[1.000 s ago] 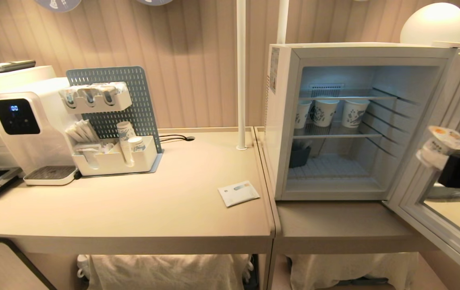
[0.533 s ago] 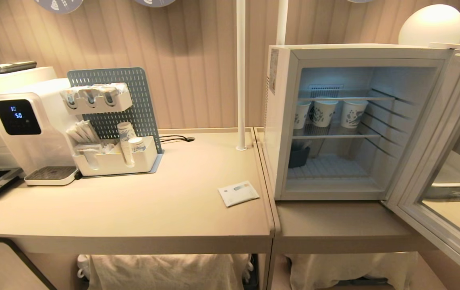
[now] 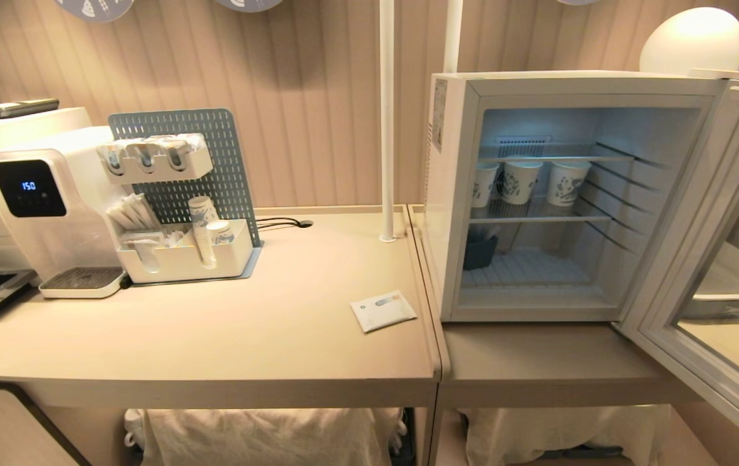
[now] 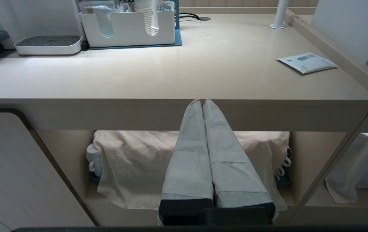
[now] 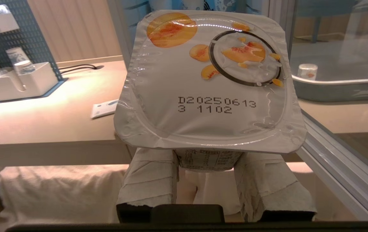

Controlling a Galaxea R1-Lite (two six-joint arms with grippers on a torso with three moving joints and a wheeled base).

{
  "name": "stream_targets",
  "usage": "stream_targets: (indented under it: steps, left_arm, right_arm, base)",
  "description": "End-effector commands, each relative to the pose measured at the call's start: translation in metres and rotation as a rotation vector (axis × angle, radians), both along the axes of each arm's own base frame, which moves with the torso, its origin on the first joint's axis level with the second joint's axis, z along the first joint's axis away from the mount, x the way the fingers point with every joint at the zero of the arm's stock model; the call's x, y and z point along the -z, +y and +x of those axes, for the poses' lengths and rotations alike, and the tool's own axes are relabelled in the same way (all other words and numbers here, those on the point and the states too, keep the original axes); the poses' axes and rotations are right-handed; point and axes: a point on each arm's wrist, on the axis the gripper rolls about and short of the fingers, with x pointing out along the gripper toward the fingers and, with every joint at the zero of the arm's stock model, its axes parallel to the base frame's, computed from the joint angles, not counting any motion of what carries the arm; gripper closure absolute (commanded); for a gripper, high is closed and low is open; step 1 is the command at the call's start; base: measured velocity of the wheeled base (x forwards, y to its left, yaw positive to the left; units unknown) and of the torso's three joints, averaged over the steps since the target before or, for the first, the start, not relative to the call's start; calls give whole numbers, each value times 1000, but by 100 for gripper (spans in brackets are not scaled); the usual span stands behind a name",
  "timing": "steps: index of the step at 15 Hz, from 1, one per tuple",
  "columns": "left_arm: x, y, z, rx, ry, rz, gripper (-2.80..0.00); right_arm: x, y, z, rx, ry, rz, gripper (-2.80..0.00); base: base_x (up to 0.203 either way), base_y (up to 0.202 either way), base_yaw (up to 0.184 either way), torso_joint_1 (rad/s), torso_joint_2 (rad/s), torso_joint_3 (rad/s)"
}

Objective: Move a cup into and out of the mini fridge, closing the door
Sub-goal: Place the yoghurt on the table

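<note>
right end effector (image 5: pixel 208 180) has drawn back out of the head view since a sec ago, pinching the cup (image 5: pixel 208 80) by its sides, in front of the open door (image 3: pixel 719 259). mini fridge (image 3: pixel 453 194) stands open w/ only paper cups (image 3: pixel 521 181) on its shelf — so cup is out or not yet in, can't tell which, and door isn't closed. left end effector (image 4: pixel 203 106) parked low, fingers pressed together.

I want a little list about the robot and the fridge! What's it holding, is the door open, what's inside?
Held: the cup, a small tub with peaches on its foil lid, pinched by the right gripper
Left gripper: shut, empty, below the counter edge
Mini fridge: lit inside
Door: swung wide open
Middle shelf: three paper cups
Bottom: a dark container
On the counter: a flat packet
</note>
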Motion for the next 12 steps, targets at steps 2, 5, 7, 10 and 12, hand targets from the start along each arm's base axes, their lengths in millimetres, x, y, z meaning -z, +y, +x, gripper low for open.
stream_targets:
  steps: [2, 5, 7, 10, 12]
  left_arm:
    - [0, 0, 0, 0, 1, -2, 0]
    - [0, 0, 0, 0, 1, 0, 0]
    - [0, 0, 0, 0, 1, 0, 0]
    - [0, 0, 0, 0, 0, -1, 0]
    - [0, 0, 0, 0, 1, 0, 0]
  right_arm:
    - [47, 0, 25, 10, -7, -51, 0]
    - [53, -1, 26, 53, 38, -67, 0]
    - [53, -1, 26, 57, 40, -40, 0]
    - [53, -1, 26, 64, 41, -45, 0]
    - [58, -1, 26, 66, 91, -138, 0]
  base:
    - [0, 0, 0, 0, 0, 0]
    - [0, 0, 0, 0, 0, 0]
    - [0, 0, 0, 0, 0, 0]
    - [0, 0, 0, 0, 0, 0]
    - [0, 0, 0, 0, 0, 0]
